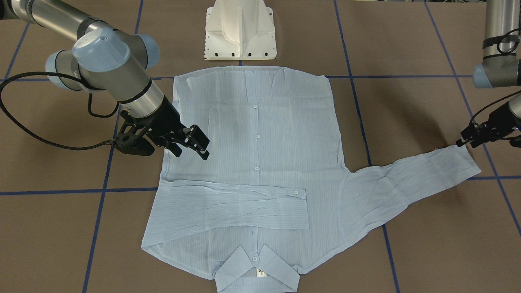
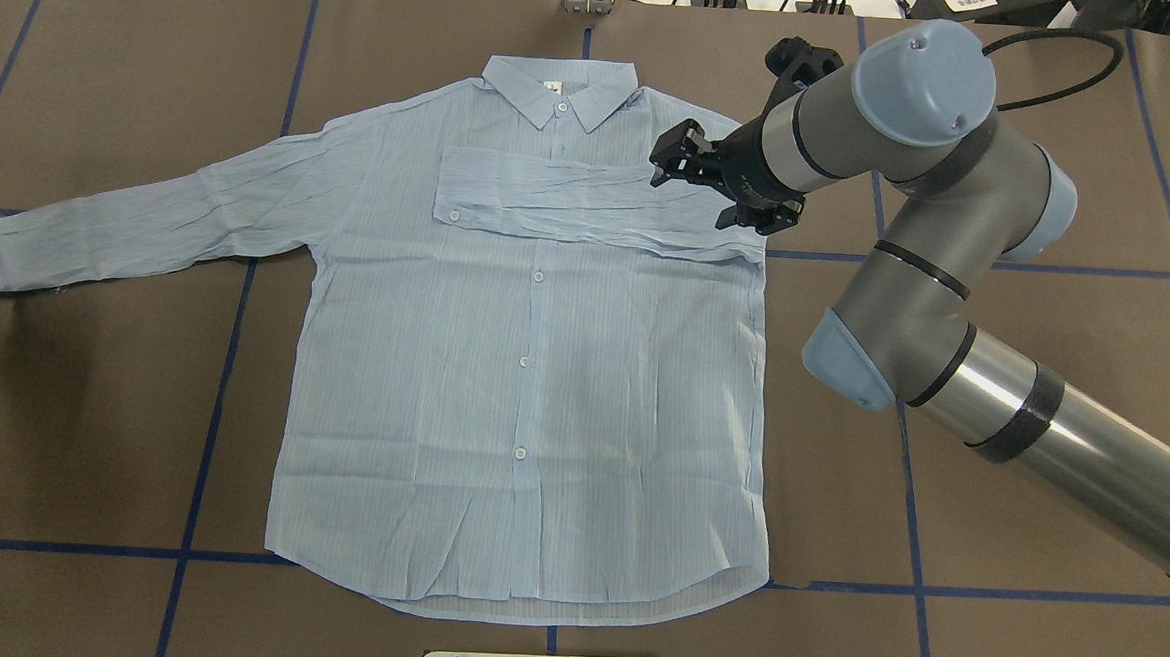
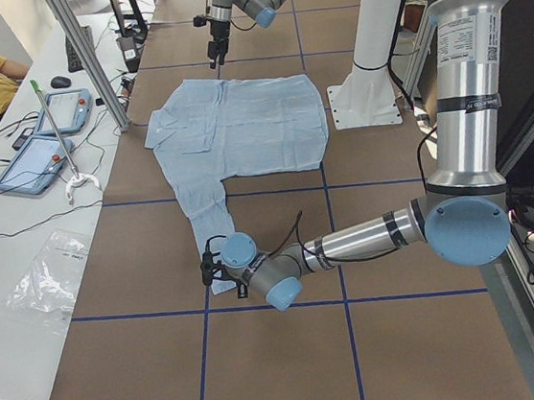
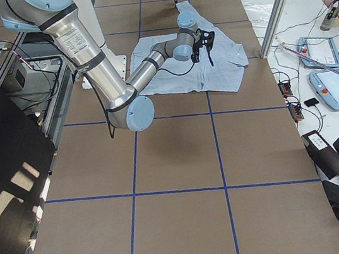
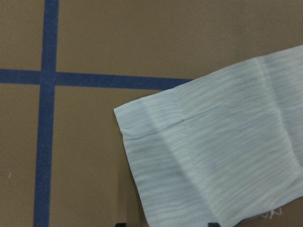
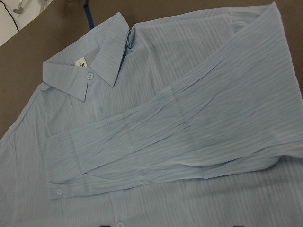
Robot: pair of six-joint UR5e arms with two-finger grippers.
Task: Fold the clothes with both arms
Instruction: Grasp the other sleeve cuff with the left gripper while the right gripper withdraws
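The pale blue striped shirt [image 2: 523, 365] lies flat, buttons up, collar [image 2: 557, 92] on the far side from me. One sleeve [image 2: 572, 203] is folded across the chest, cuff button showing; it fills the right wrist view [image 6: 180, 137]. My right gripper [image 2: 718, 180] hovers open and empty over the shirt near that sleeve's shoulder end. The other sleeve [image 2: 170, 217] stretches out flat to my left. My left gripper [image 1: 464, 142] is open at its cuff [image 5: 189, 156], which lies between the fingertips in the left wrist view.
The white pedestal base [image 1: 240, 32] stands just behind the shirt's hem. Blue tape lines [image 2: 233, 350] cross the brown table. A side bench with tablets [image 3: 40, 153] and a person sits beyond the collar side.
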